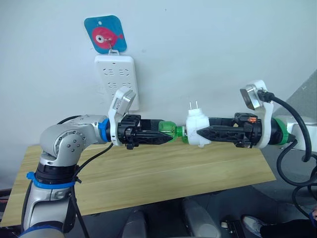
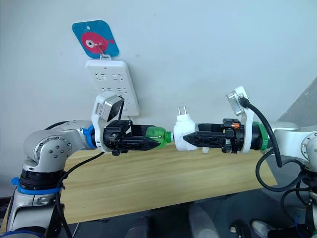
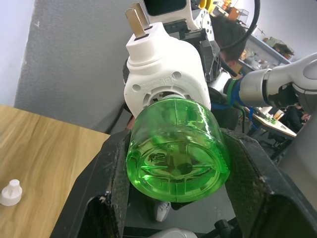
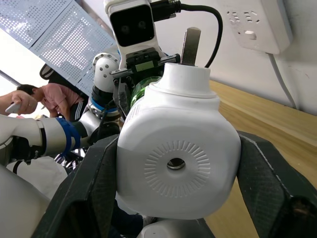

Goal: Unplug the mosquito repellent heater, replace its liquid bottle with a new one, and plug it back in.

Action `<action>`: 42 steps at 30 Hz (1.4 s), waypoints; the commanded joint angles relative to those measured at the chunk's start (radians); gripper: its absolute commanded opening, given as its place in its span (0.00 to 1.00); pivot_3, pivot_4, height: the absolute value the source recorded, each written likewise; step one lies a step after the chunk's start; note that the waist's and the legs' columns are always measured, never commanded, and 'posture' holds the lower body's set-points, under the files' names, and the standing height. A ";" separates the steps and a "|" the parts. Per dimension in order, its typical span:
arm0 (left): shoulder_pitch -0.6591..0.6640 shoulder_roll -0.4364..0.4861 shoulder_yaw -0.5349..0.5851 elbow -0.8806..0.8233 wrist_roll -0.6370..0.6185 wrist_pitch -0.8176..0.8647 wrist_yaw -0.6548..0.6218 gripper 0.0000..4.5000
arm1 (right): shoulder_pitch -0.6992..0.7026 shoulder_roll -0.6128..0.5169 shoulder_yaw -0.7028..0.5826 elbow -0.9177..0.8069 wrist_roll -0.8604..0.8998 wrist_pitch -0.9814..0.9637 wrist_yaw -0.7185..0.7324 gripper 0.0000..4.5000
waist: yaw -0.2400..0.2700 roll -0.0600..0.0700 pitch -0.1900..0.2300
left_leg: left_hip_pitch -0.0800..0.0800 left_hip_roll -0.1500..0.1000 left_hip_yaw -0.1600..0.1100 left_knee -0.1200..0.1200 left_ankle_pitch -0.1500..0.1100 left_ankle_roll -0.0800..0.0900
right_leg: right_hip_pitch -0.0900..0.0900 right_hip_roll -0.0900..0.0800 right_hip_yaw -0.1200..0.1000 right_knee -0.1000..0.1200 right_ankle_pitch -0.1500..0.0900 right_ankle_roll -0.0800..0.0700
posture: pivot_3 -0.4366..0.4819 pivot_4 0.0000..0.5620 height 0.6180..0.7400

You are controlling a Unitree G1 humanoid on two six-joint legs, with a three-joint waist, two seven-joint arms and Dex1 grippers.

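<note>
Green translucent plastic marks the liquid bottle (image 1: pixel 168 130), which I have clamped between the fingers of the left gripper (image 1: pixel 161 136), base toward the wrist and neck toward the mosquito repellent heater (image 1: pixel 197 129). I hold the heater's white body clenched in the right gripper (image 1: pixel 203 133), in mid-air above the wooden table (image 1: pixel 148 173), over the stretch near its front edge and touching nothing on it. Both arms oppose each other so bottle and socket share one line; I judge this grip suits twisting the bottle against a fixed body, though whether it is going in or coming out I cannot tell. That shared long axis runs level, side to side. Its two prongs (image 1: pixel 193 105) point upward, away from the table. Behind, the white power strip (image 1: pixel 117 79) hangs on the wall. A small white cap (image 3: pixel 11 192) lies on the table.
</note>
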 commanded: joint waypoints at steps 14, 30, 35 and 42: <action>-0.002 -0.071 -0.020 -0.045 0.052 -0.119 0.041 0.51 | -0.024 0.071 0.032 -0.064 0.152 -0.068 -0.157 0.67 | 0.000 0.000 -0.001 | 0.000 0.000 0.000 0.000 0.000 0.000 | 0.000 0.000 0.000 0.000 0.000 0.000 | 0.30 0.22 0.97; -0.024 -0.058 -0.098 -0.034 0.151 -0.212 -0.061 0.51 | -0.116 0.034 0.084 -0.063 0.092 0.018 -0.101 0.67 | -0.001 0.000 -0.001 | 0.000 0.000 0.000 0.000 0.000 0.000 | 0.000 0.000 0.000 0.000 0.000 0.000 | 0.29 0.21 0.97; -0.031 -0.085 -0.104 -0.028 0.175 -0.240 -0.057 0.51 | -0.149 0.031 0.103 -0.045 0.092 0.048 -0.088 0.67 | -0.001 0.000 -0.001 | 0.000 0.000 0.000 0.000 0.000 0.000 | 0.000 0.000 0.000 0.000 0.000 0.000 | 0.28 0.21 0.97; -0.017 -0.122 -0.081 -0.033 0.168 -0.233 -0.017 0.51 | -0.136 0.039 0.118 -0.045 0.104 0.047 -0.139 0.67 | -0.001 0.000 -0.001 | 0.000 0.000 0.000 0.000 0.000 0.000 | 0.000 0.000 0.000 0.000 0.000 0.000 | 0.29 0.21 0.97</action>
